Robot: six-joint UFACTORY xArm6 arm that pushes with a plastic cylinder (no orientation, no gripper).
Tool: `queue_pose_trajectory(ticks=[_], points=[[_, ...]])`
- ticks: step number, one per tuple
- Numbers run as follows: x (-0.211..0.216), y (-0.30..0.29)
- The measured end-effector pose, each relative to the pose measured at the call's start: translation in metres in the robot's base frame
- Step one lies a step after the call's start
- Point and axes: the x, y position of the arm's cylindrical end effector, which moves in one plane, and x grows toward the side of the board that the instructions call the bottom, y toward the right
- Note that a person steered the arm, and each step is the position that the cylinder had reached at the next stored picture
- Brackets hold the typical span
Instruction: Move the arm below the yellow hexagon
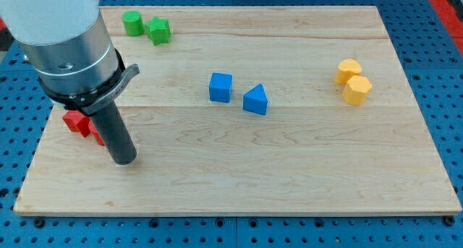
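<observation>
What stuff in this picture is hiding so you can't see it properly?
- Red blocks, camera view: partly hidden behind the rod, so their shapes and number are unclear.
- The arm, camera view: cut off by the view's top and left edges.
- My tip: its underside is not visible; it sits just right of the red blocks, far left of the yellow hexagon.
- Upper yellow block: shape unclear.

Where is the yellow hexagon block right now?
The yellow hexagon block sits near the wooden board's right edge in the camera view, touching another yellow block just above it, far right of my tip.
</observation>
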Motion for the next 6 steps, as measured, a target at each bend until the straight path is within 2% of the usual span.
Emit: queue_pose_trajectory(ticks=[2, 3, 5, 6], points=[[-0.005, 0.019], [-0.040, 0.063], [-0.042, 0.279], [-0.048, 0.357]])
